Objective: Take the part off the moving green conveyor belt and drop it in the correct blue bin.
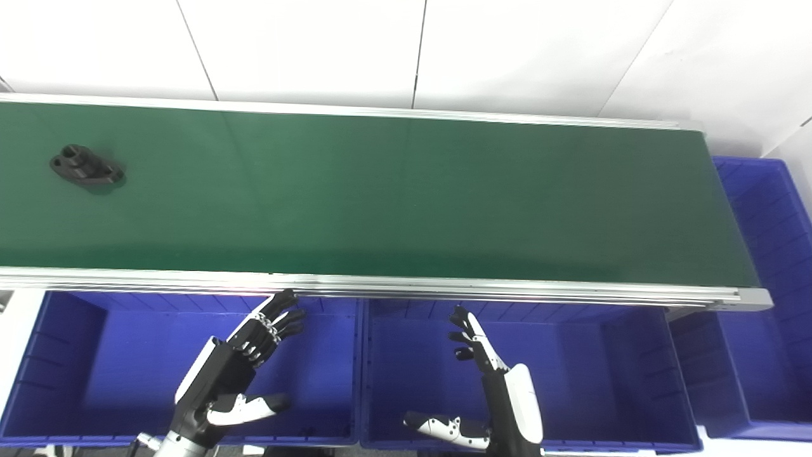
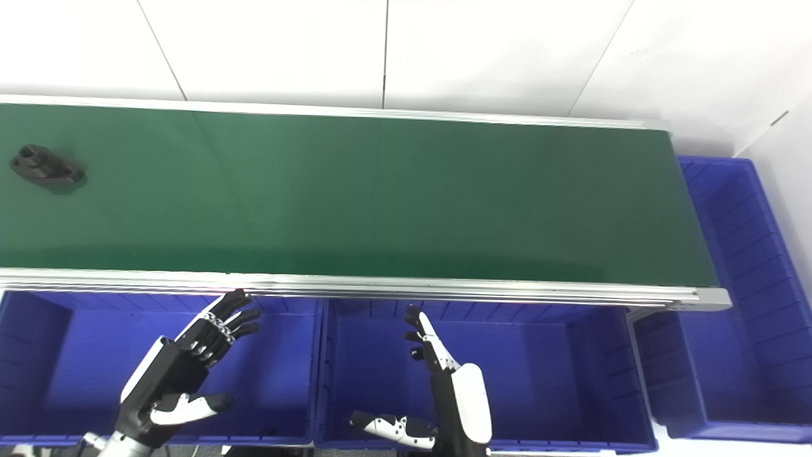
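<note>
I see the long dark green conveyor belt with its silver aluminium side rails running across the whole view from left to right. Far out on its left end lies the small black plastic part, a flat bracket-like piece with round holes, resting flat on the belt surface about midway between the far rail and the near rail. Nothing touches it.

Below the near rail stand the open-topped blue plastic bins. I count a left blue bin, a middle blue bin just beside it, and a third blue bin around the belt's right end, reaching up along the right edge.

My left hand, black with white shell panels, hangs over the left blue bin with its fingers stretched out and spread, the tips pointing up toward the near rail and close under it; the thumb sticks out to the side. It holds nothing. My right hand hangs over the middle blue bin, its fingers likewise straight and apart, pointing toward the belt, thumb splayed low to the left. It is empty too. Both hands are well apart from the part, which sits far to the left of them.
</note>
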